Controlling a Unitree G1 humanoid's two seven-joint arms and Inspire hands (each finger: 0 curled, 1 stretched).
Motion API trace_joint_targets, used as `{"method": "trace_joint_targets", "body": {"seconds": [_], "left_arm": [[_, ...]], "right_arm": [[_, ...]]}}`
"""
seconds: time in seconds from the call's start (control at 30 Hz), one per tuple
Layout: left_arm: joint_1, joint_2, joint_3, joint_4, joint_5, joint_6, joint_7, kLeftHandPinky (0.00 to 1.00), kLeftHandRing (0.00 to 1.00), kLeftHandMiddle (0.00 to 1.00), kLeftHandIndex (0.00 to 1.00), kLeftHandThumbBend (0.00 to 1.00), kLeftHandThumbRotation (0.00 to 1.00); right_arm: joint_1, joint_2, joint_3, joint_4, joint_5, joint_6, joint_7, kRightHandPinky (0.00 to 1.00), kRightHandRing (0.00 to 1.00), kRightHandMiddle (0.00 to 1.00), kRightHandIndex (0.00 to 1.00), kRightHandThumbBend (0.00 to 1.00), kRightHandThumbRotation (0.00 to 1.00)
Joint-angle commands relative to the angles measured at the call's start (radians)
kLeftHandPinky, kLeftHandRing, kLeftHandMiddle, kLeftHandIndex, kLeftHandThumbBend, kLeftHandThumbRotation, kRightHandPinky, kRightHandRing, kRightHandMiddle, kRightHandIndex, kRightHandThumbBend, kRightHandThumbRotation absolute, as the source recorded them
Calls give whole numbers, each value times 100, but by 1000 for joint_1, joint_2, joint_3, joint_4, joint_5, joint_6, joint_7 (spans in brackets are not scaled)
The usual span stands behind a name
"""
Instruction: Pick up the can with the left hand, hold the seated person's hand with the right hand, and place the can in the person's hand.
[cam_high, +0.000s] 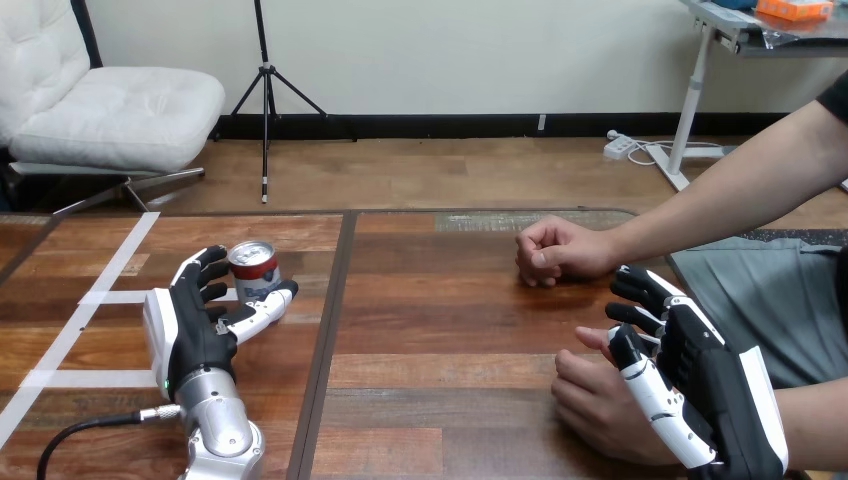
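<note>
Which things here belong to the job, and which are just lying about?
Job: can; left hand beside it; right hand by the person's nearer hand.
Lying about: the person's farther hand, fisted on the table; white tape strips.

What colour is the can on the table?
The can is white with a red band and a silver top; the head view shows it best.
</note>
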Motion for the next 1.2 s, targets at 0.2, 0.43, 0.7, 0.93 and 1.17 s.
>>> {"method": "trace_joint_targets", "body": {"seconds": [0.2,0.43,0.7,0.93,1.17], "left_arm": [[-96,1,-1,2,5,2,-4,70,76,76,75,71,0],[-104,2,-4,8,9,9,-3,70,76,76,74,71,0],[-111,5,-22,15,32,29,19,70,76,76,75,71,0],[-115,6,-32,17,49,43,22,71,79,80,78,71,0],[-122,5,-40,17,62,75,29,73,82,85,83,72,0]], "right_arm": [[-37,-8,2,-54,-4,-14,-10,72,80,84,83,53,64],[-36,-8,2,-55,2,-15,-6,72,80,84,83,53,65],[-34,-9,2,-59,4,-16,-5,71,80,84,83,53,64],[-32,-11,0,-58,6,-22,-4,71,80,85,83,52,64],[-28,-12,-2,-60,4,-25,-6,71,80,84,83,52,64]]}}
